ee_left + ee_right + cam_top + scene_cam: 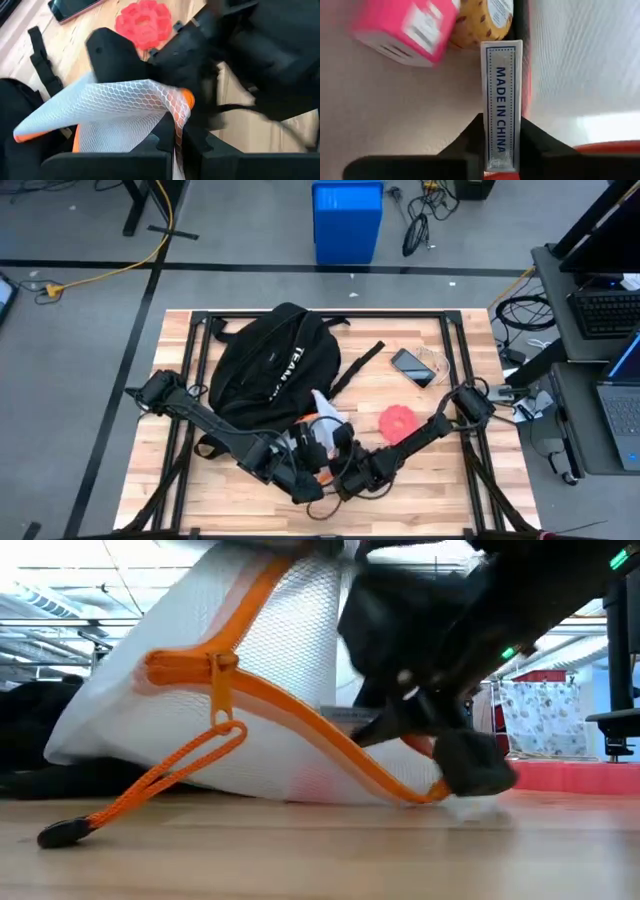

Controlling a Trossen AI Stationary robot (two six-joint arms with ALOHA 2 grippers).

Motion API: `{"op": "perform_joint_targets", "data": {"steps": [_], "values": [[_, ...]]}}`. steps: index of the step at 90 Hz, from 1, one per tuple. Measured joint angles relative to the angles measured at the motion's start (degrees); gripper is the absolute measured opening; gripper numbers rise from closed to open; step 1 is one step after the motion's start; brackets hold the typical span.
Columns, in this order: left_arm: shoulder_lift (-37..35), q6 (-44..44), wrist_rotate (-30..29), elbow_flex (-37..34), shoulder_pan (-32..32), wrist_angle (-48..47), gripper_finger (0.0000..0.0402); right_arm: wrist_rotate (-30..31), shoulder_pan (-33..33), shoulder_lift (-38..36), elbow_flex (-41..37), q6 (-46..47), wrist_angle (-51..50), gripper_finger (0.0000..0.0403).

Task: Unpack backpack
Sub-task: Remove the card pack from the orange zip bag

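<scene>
The black backpack (272, 365) lies on the table's far left part. Near the front middle, a white mesh pouch (250, 710) with an orange zipper rests on the table by its underside, and its orange pull cord (140, 790) trails on the wood. My left gripper (177, 145) is shut on the pouch's edge. My right gripper (501, 140) reaches into the pouch and is shut on a narrow white box (501, 95) printed "MADE IN CHINA". Beyond that box lie a pink box (405, 30) and a yellow packet (485, 20). My left gripper pinches the pouch's mesh edge (176, 112) between its two fingers, beside the orange zipper. That edge is held up while the pouch's underside (300, 790) stays on the table. My right gripper pinches the white box near its closer end (501, 150), one finger on each broad face. The fingers lie along the box.
A phone (412, 367) and a clear bag lie at the far right of the table. A red round piece (399, 422) sits right of the pouch. A black strap (360, 365) stretches from the backpack toward the phone. A blue bin (347, 220) stands on the floor beyond the table.
</scene>
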Motion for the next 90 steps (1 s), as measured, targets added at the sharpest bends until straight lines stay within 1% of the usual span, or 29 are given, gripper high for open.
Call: {"op": "perform_joint_targets", "data": {"steps": [14,26,38,47,52,60,71,90], "values": [[0.0,1.6,0.1,0.0,0.3,0.0,0.0,-0.6,2.2,0.0,6.1,-0.8,-6.6,0.0045],[0.0,1.1,-1.1,0.0,0.7,-0.1,0.0,-4.2,3.6,-0.1,12.9,3.5,-14.1,0.0045],[0.0,1.1,-1.9,0.0,0.7,-0.3,0.0,-11.4,4.8,-0.2,18.7,10.3,-21.6,0.0045],[0.0,1.1,-2.4,0.0,0.7,-0.4,0.0,-16.9,5.7,-0.2,21.2,15.7,-27.1,0.0045],[0.0,1.1,-2.4,0.0,0.7,-0.6,0.0,-18.8,6.5,-0.2,22.0,18.4,-30.0,0.0045],[0.0,1.1,-2.4,0.0,0.7,-0.9,0.0,-19.3,8.1,-0.2,22.9,23.0,-36.1,0.0045],[0.0,1.1,-2.4,0.0,0.7,-1.2,0.0,-19.4,10.1,-0.9,24.2,31.6,-44.4,0.0045],[0.0,1.1,-2.6,0.0,1.2,-2.3,0.0,-17.1,14.0,-5.7,24.3,42.6,-51.7,0.0048]]}}
